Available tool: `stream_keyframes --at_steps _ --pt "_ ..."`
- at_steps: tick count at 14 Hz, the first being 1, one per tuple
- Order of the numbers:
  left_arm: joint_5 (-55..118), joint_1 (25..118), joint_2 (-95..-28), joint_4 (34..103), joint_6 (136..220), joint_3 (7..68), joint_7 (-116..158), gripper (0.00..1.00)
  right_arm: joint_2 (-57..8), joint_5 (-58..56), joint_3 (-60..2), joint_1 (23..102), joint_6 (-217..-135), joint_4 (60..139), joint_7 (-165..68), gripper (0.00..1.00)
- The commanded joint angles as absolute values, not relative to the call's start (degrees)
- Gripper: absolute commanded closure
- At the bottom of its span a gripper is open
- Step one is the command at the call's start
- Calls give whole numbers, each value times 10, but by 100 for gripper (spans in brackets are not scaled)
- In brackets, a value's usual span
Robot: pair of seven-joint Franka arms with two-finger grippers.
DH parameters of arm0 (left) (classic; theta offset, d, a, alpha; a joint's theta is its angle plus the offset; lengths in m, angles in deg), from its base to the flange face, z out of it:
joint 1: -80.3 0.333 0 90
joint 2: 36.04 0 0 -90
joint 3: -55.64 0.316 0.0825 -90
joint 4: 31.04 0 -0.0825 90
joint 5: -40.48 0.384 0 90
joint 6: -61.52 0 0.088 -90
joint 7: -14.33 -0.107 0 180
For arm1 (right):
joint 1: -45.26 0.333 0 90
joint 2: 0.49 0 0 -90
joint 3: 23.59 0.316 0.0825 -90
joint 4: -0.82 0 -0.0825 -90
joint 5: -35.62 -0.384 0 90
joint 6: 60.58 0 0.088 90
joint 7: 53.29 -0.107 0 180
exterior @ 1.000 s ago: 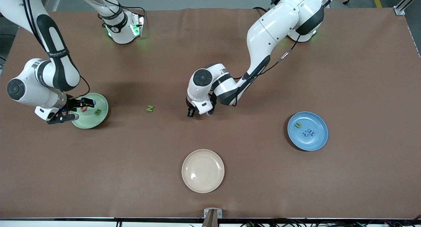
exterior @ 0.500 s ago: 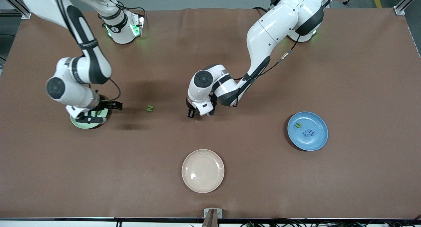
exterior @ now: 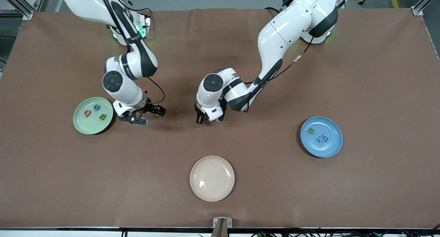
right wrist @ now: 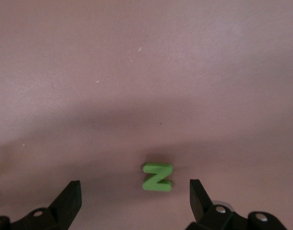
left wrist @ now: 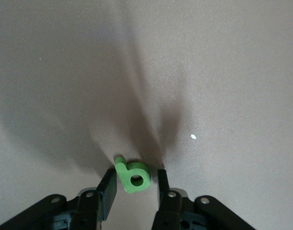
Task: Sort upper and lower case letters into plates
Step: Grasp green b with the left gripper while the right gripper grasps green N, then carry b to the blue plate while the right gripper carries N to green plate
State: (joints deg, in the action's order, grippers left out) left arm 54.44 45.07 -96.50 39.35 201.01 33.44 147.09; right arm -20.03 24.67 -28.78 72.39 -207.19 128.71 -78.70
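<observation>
Table (exterior: 378, 75): you see two letters not yet sorted; the cream plate (exterior: 212, 178), nearest the front camera, holds nothing.

Mint plate (exterior: 82, 125), toward the right arm's end: three letters lie in it. Blue plate (exterior: 330, 149), toward the left arm's end: a green letter and some blue ones.

Right gripper (right wrist: 134, 203): a second ago it was at the mint plate; now it hangs over the green Z (right wrist: 157, 176) on the table between the plates, jaws spread wide, grasping nothing.

Left gripper (left wrist: 135, 188): low at mid-table as before, fingers narrower than a second ago, flanking the green b (left wrist: 133, 175); whether they grip it yet, you cannot tell.
</observation>
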Motion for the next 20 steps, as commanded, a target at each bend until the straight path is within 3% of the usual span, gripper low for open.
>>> stream_keyframes --at_steps 1,2,5,7,11,20 --pt "536 438 -986 373 2021 348 1474 61 -225 236 -296 731 -2096 1292 -790 0" --pt "536 438 -986 373 2021 348 1474 64 -232 236 -296 732 -2109 1295 -790 0" --pt "536 438 -986 373 2021 348 1474 89 -249 236 -296 734 -2138 1302 -790 1" --pt "537 440 -982 374 2019 348 1475 99 -248 236 -296 732 -2136 1302 -790 9" --pt "541 453 -941 378 1994 359 1469 100 -248 236 -296 730 -2130 1303 -790 38" --pt "546 557 -814 403 1735 353 1250 100 -248 236 -296 729 -2130 1311 -783 90"
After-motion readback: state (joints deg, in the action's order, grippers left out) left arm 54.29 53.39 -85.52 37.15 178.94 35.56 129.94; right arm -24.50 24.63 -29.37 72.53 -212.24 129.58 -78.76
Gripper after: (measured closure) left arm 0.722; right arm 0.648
